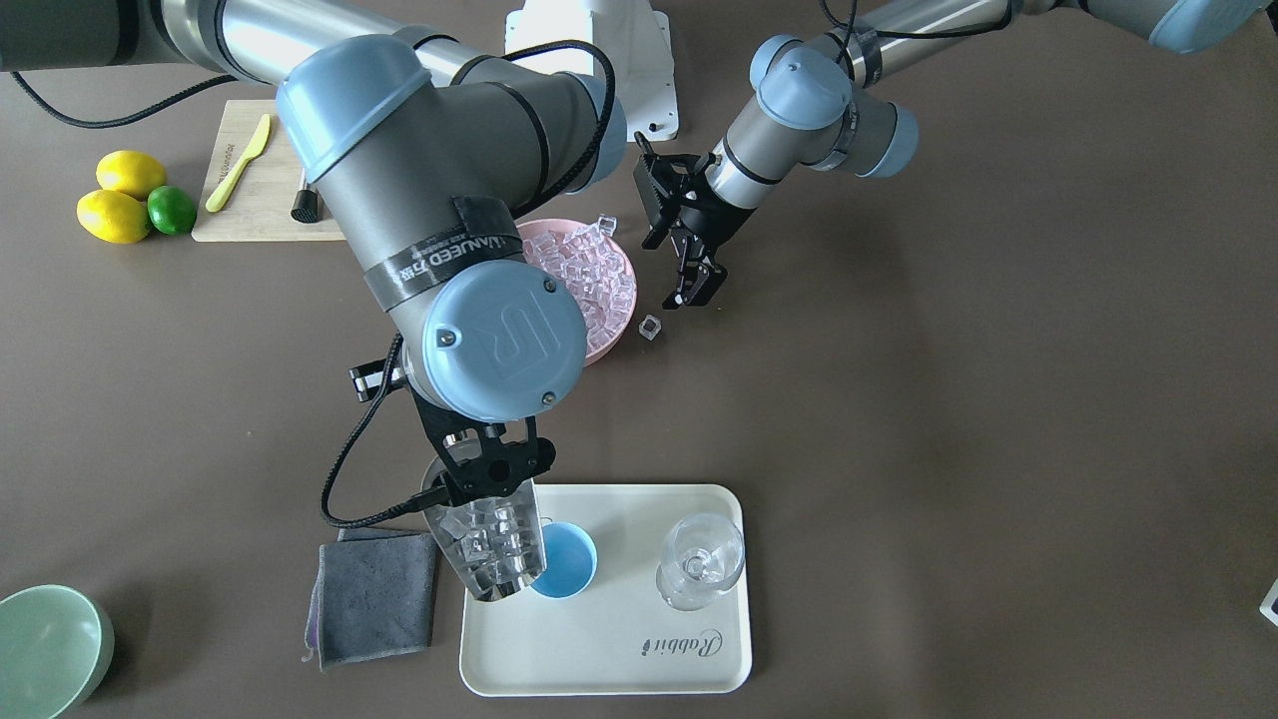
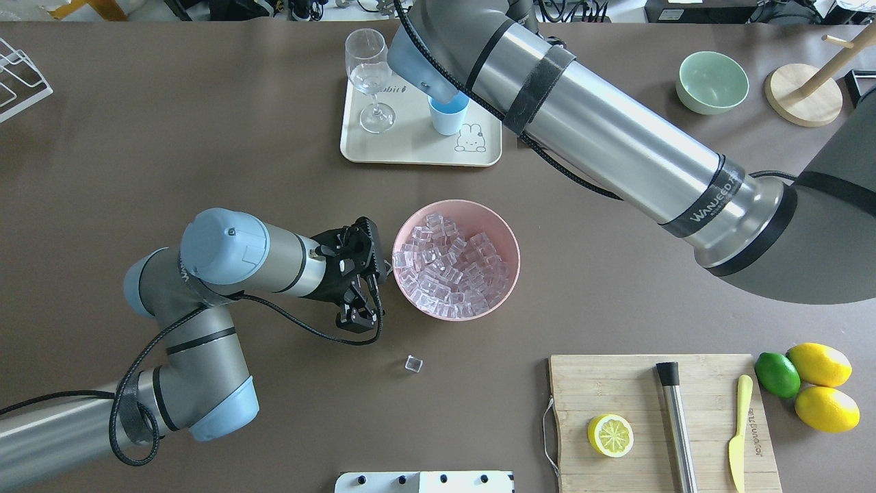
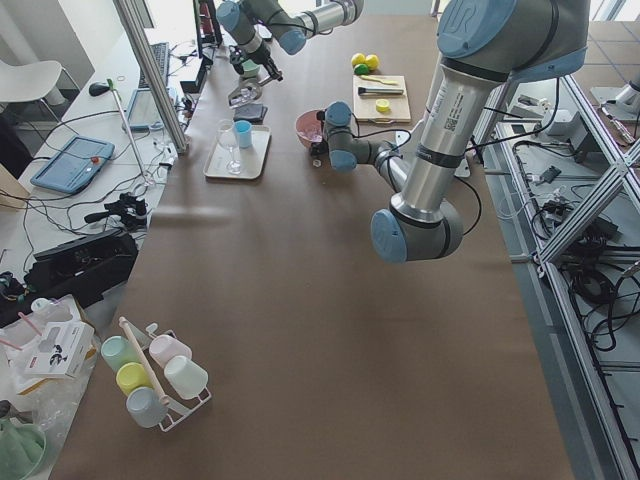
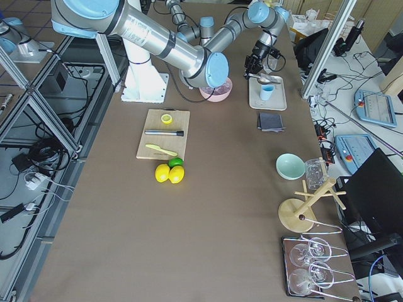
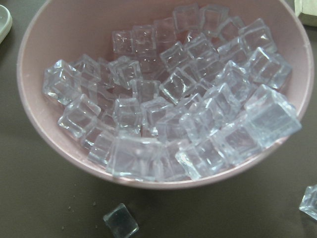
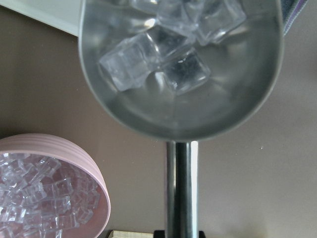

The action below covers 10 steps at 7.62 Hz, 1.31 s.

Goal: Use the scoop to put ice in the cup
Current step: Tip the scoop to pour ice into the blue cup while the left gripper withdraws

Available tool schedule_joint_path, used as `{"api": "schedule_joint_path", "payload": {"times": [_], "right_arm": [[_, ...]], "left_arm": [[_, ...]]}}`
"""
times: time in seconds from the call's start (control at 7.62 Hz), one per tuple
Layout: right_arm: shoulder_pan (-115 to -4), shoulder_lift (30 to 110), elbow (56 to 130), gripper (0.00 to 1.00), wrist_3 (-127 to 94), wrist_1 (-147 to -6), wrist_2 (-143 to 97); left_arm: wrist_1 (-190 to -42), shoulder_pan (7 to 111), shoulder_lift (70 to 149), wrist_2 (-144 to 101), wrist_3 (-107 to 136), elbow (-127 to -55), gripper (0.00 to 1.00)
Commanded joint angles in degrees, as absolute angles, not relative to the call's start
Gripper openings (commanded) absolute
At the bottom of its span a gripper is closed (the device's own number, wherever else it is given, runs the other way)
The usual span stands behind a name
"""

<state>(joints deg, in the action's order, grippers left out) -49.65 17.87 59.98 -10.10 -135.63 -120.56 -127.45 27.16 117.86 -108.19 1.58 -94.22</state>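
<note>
Brown tabletop (image 1: 998, 419), pink bowl (image 2: 494, 222) of ice (image 2: 448, 270) at its middle; loaded scoop (image 6: 178, 119) held at the cup (image 1: 571, 564).
Right tool (image 1: 496, 486) is clamped on the scoop's rod handle, and the trough, with several cubes in it, hangs with its lip over the cup's rim. Cup stands on a tray (image 1: 619, 659) well apart from the bowl, on the side away from the robot, with a glass (image 1: 701, 561) beside it. Left tool (image 1: 696, 285) hovers just beside the bowl on the robot's left; its fingers are apart. One loose cube (image 1: 650, 327) lies just beside the bowl's wall near that tool, a second cube (image 2: 413, 364) near the bowl on the robot's side.
</note>
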Motion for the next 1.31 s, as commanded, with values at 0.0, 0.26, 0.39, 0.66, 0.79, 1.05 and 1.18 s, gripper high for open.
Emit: {"api": "schedule_joint_path", "payload": {"times": [0.0, 0.26, 0.39, 0.66, 0.79, 1.05, 1.18], "right_arm": [[-47.29, 14.25, 55.20, 0.00, -9.58, -137.98, -120.59], [-46.32, 14.94, 55.98, 0.00, -9.32, -139.91, -120.59], [-46.32, 16.51, 58.25, 0.00, -9.32, -140.88, -120.50], [-46.06, 18.37, 61.70, 0.00, -9.23, -142.64, -120.50], [-45.79, 18.28, 61.70, 0.00, -9.23, -143.08, -120.50], [-45.70, 18.19, 61.70, 0.00, -9.23, -143.26, -120.50], [-45.62, 18.19, 61.70, 0.00, -9.23, -143.26, -120.50]], "left_arm": [[-127.44, 27.07, 117.86, -108.19, 1.58, -94.22, 0.99], [-127.44, 27.16, 117.86, -108.19, 1.58, -94.22, 0.99], [-127.44, 27.16, 117.86, -108.19, 1.58, -94.22, 0.99], [-127.35, 27.33, 117.77, -108.54, 1.41, -94.39, 0.99], [-126.92, 27.51, 117.25, -108.81, 1.41, -95.18, 0.99], [-127.26, 33.19, 111.73, -116.76, 0.79, -96.94, 0.99], [-126.92, 36.79, 110.06, -120.98, 0.79, -98.07, 0.99]]}}
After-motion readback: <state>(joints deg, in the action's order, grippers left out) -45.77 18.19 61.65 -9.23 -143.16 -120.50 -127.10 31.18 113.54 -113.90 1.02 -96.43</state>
